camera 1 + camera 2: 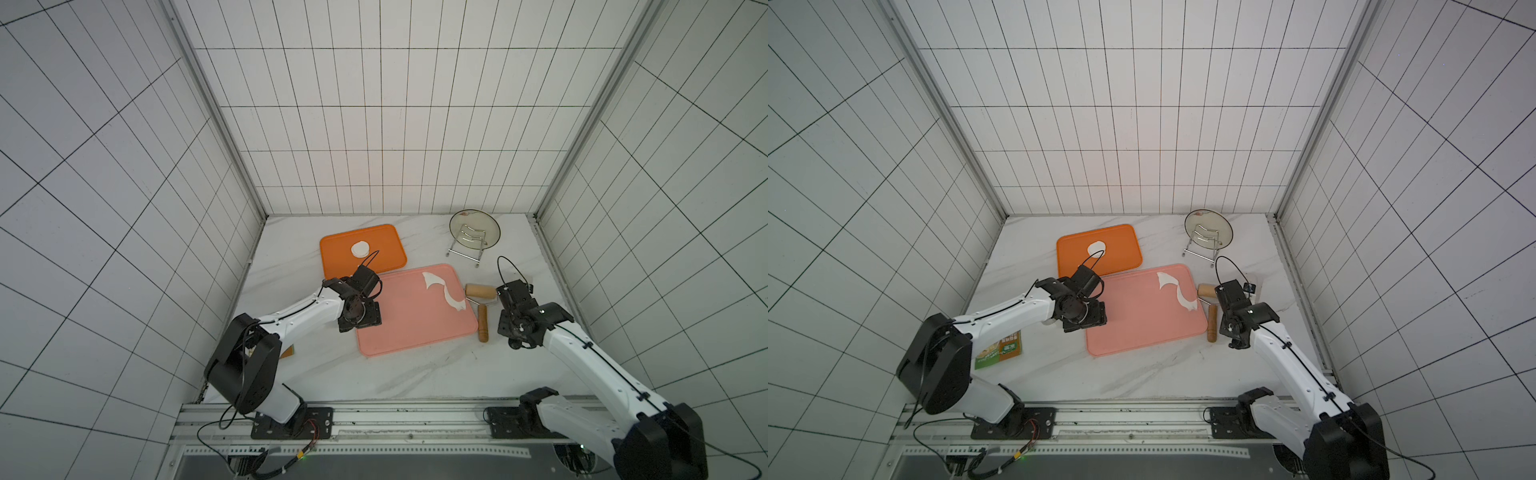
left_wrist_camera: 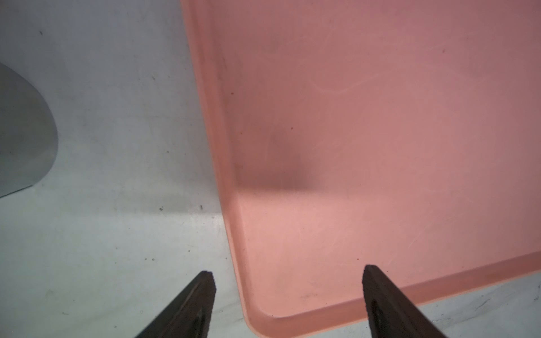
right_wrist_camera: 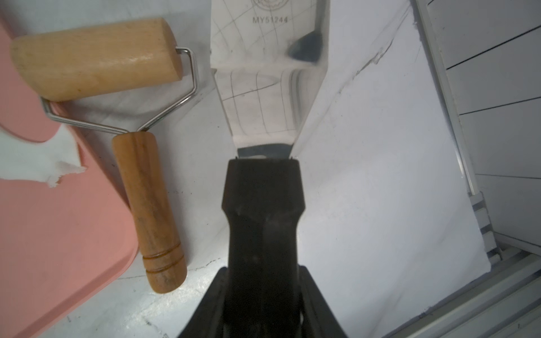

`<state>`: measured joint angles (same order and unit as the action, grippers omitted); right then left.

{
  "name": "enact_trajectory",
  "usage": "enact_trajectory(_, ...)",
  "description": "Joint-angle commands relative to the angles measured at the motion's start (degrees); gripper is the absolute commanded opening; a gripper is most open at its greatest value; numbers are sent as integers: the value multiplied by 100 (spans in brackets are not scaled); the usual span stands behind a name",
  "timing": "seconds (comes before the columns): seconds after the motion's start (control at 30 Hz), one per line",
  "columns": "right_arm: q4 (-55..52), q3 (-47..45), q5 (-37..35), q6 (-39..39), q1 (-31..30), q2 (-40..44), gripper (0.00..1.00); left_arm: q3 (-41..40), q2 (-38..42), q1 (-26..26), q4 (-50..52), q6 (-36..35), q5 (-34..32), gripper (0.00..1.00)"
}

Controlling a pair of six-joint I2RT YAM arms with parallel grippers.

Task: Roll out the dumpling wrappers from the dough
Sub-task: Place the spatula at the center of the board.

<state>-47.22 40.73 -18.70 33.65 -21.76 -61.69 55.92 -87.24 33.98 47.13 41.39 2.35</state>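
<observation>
The dough strip (image 1: 433,280) looks thin, soft and easily torn; lift it under the edge. Left pincer (image 2: 288,272) open; right pincer (image 3: 262,275) grips spatula (image 3: 263,87).

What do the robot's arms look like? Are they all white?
Not all white. The left arm and right arm have smooth white shells with chunky black joints and black bases. A thin black cable runs along each and loops up at the wrist. The left fingers are dark, pointed wedges.
</observation>
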Motion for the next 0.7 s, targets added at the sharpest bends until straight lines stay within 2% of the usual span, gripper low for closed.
enact_trajectory(0.0, 744, -234, 229, -68, 385, -270, 0, -21, 5, 21, -112, 18, -149, 79)
enact_trajectory(0.07, 1024, -310, 496, -100, 611, -452, 0, -41, 5, 11, -93, 23, -184, 79)
enact_trajectory(0.2, 1367, -347, 572, -60, 789, -845, 0, -106, 23, 4, -73, 36, -233, 80)
enact_trajectory(0.67, 1409, -188, 990, 61, 1188, -1654, 0, -213, 122, -287, -91, -25, -200, 80)
